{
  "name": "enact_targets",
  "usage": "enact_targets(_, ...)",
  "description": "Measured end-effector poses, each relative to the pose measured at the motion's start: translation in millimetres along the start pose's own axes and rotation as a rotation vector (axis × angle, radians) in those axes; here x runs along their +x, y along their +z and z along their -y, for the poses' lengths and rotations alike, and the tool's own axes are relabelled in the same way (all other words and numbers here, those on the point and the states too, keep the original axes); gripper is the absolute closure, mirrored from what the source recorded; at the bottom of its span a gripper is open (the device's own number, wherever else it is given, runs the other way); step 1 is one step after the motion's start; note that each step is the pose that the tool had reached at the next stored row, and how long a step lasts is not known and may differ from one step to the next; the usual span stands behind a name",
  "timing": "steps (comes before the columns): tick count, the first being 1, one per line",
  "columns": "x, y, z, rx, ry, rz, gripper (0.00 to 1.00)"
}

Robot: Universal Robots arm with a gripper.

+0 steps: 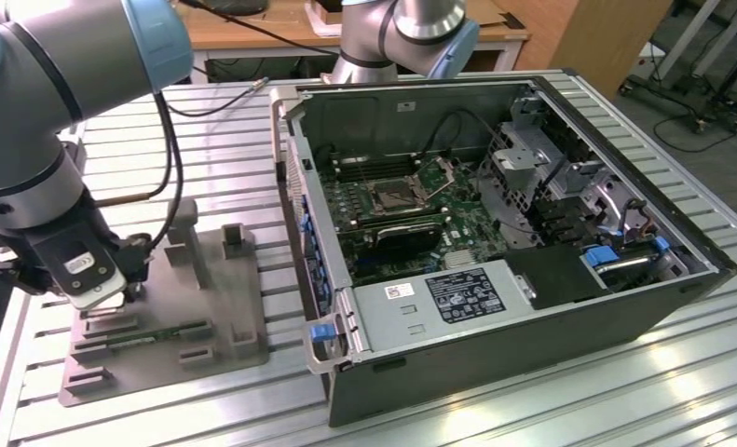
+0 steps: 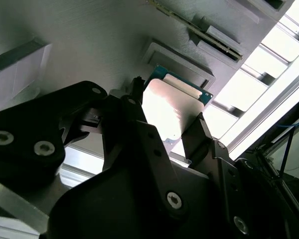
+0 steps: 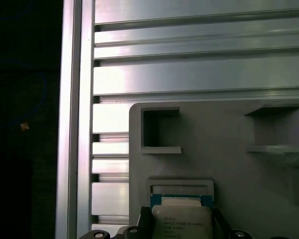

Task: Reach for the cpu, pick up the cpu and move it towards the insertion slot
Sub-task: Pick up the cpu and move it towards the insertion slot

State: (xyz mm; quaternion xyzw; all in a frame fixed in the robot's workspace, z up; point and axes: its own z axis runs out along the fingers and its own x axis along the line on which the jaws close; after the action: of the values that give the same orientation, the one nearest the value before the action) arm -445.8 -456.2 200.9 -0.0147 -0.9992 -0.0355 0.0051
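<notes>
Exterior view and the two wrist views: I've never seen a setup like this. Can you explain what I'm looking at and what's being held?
The exterior view comes from a camera standing off the machine. It shows a robot arm over a grey tray on a ribbed metal table. A green memory stick lies in the tray. Next to the tray is an open computer case. The square metal slot on its board is where the chip is meant to go. Both wrist views come from cameras riding on the arm, looking past its gripper. Its black fingers sit on two sides of the cpu, a small silvery chip, and seem to grip it just above its recess in the tray.
</notes>
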Motion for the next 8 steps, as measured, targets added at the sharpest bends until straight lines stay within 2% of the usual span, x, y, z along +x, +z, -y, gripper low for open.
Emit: enact_targets(8, 0.2, -4.8, -0.4, 0.0000, 0.000, 0.0008, 0.45)
